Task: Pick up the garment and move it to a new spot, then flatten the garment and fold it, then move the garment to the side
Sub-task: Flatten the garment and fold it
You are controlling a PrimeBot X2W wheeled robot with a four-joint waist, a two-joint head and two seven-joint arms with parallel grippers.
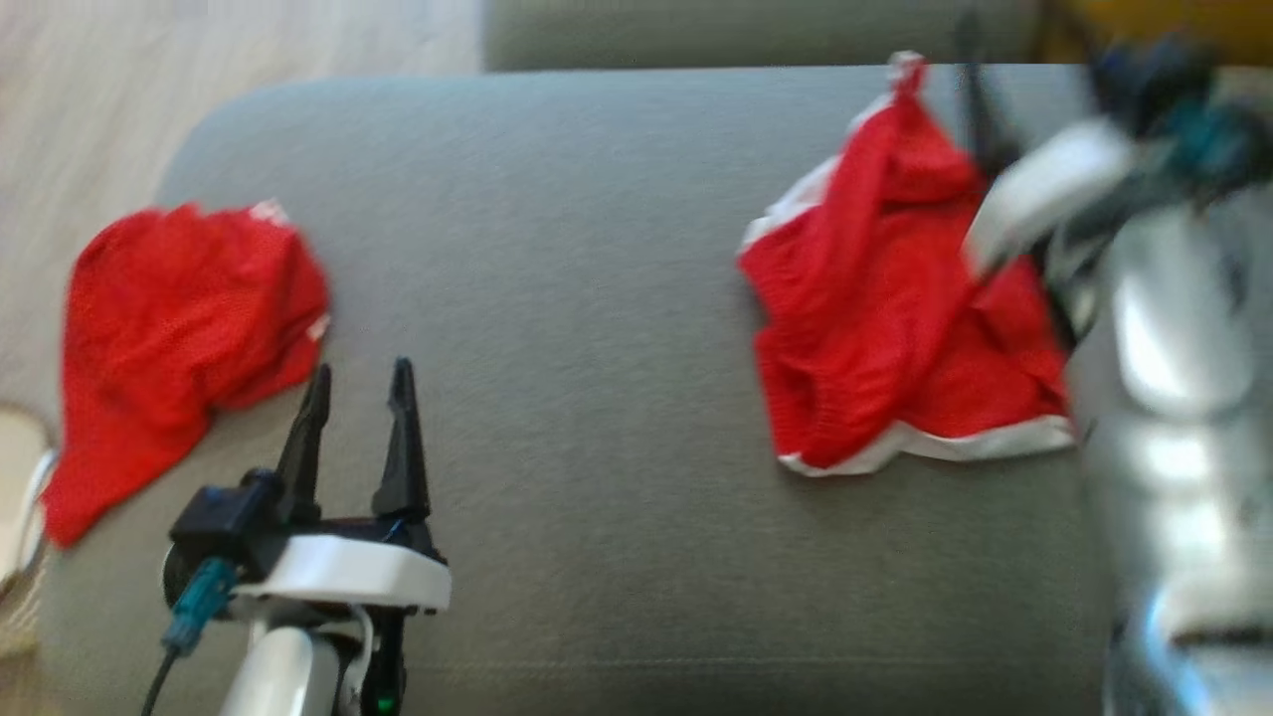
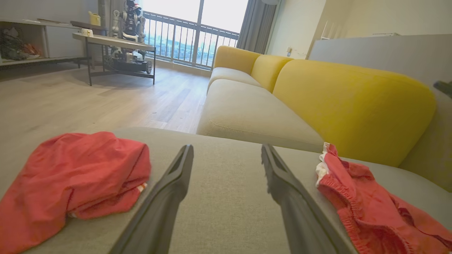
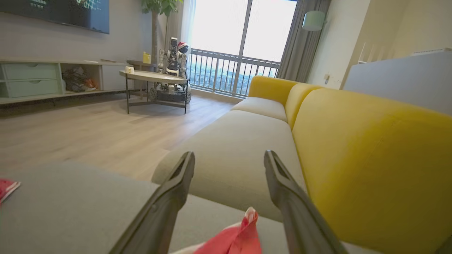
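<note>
Two red garments lie on a grey cushion (image 1: 597, 298). A crumpled plain red garment (image 1: 179, 338) (image 2: 77, 176) rests at its left edge. The other red garment (image 1: 885, 328) (image 2: 360, 204), trimmed in white, lies bunched at the right with one corner sticking up. My left gripper (image 1: 360, 383) (image 2: 227, 150) hovers open over bare cushion between them, nearer the left one and holding nothing. My right gripper (image 1: 980, 89) (image 3: 229, 157) is blurred, raised above the right garment's far corner (image 3: 243, 236). Its fingers stand open and nothing is between them.
Beyond the cushion runs a yellow sofa (image 3: 353, 148) with pale seats (image 2: 247, 113). Wooden floor (image 3: 88, 134) lies to the left, with a low table (image 3: 155, 77) and a robot standing behind it farther off. A grey panel (image 2: 381, 53) rises behind the sofa.
</note>
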